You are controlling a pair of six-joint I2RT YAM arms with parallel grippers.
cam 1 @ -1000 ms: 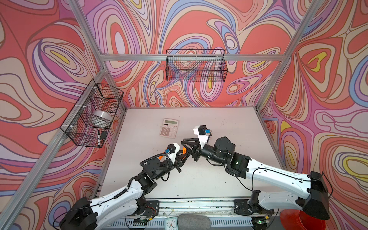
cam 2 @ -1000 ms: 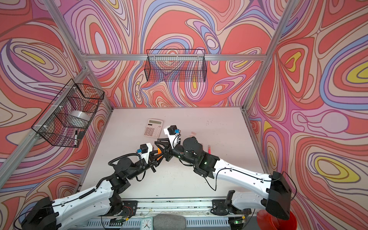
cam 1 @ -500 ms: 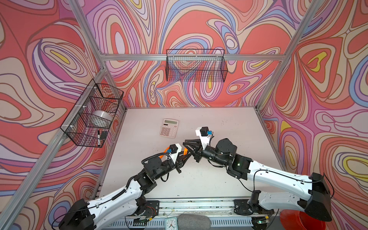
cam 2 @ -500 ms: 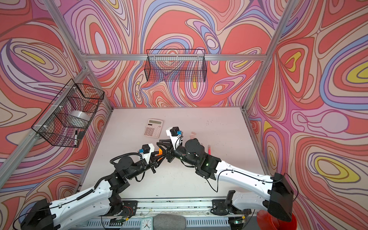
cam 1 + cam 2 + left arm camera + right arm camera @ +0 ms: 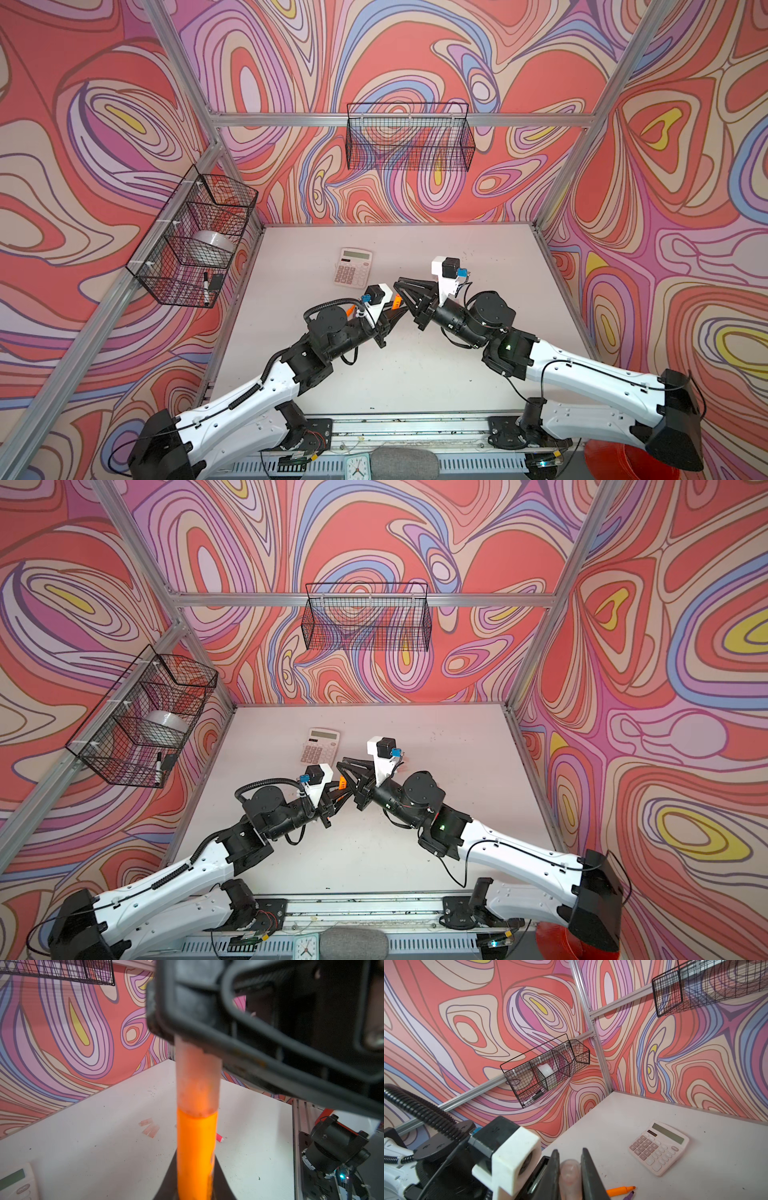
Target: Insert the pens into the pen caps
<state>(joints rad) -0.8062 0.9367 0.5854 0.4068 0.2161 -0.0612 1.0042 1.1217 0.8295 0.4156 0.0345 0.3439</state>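
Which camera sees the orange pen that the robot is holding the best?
The left wrist view: the orange pen fills the middle, its tip inside the pale cap. In both top views only a small bit of it shows. The right wrist view shows only the cap, not this pen.

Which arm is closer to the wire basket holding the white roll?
Left. The left arm works on the side nearest the wire basket; the right arm comes from the opposite side.

White table (image 5: 415,374), pink calculator (image 5: 353,267), loose pen caps (image 5: 149,1128), orange pen (image 5: 620,1191), purple pen (image 5: 630,1195)
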